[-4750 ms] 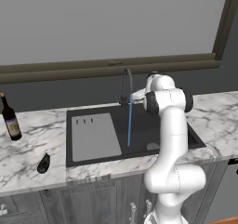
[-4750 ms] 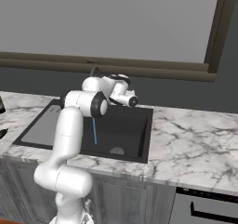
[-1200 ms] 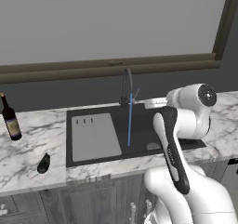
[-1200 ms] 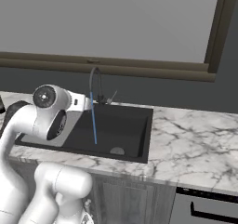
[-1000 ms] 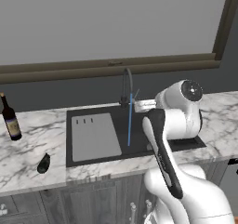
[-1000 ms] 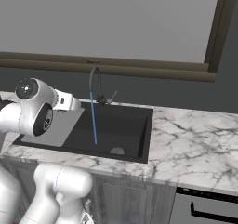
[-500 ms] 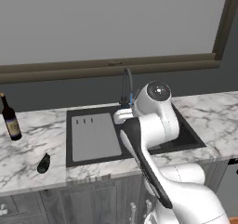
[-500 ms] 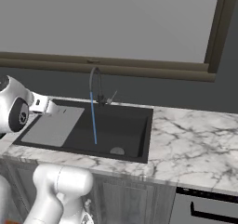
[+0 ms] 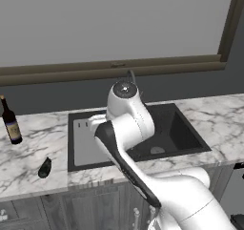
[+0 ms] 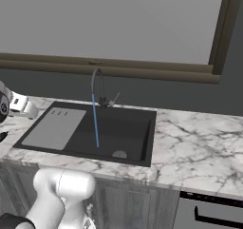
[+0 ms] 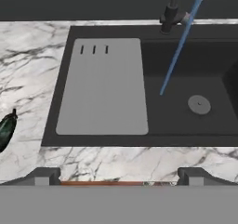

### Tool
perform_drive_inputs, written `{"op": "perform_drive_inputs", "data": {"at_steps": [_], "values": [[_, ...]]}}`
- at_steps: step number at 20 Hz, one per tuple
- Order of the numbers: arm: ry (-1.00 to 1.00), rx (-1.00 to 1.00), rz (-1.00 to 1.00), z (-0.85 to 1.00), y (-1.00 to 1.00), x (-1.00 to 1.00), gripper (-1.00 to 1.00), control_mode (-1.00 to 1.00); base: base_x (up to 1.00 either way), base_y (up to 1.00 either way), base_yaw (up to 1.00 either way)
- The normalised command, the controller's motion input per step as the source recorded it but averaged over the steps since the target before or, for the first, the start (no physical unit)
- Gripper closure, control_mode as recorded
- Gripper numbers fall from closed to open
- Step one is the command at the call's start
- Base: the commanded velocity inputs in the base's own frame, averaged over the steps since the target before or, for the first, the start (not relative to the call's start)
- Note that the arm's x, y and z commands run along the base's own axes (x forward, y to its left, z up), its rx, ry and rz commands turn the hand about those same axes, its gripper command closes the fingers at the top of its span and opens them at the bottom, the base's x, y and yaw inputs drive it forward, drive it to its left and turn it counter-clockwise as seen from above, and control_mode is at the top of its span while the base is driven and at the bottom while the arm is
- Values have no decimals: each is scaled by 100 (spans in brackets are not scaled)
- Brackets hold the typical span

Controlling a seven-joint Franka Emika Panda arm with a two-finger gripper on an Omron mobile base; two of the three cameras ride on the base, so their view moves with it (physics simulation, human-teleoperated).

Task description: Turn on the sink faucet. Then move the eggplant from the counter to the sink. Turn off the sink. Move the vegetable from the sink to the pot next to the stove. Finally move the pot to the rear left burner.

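Blue water stream (image 11: 175,49) runs into the black sink (image 11: 195,65); fingers (image 11: 119,174) spread wide, seemingly empty; dark eggplant (image 11: 6,131) lower left.

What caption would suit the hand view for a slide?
Open gripper above the counter edge, facing the black sink with water running; eggplant on the marble.

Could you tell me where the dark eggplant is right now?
The dark eggplant lies on the marble counter left of the black sink, near its front edge.
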Motion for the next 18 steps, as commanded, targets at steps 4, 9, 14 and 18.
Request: {"op": "perform_drive_inputs", "data": {"at_steps": [4,9,14,18], "values": [[7,0,-4,-7,74,0,-100,-100,0,0,0],[5,0,-3,-11,70,0,-100,-100,0,0,0],[5,0,0,-18,65,0,-100,-100,0,0,0],[4,6,0,-27,51,-2,-100,-100,0,0,0]]}}
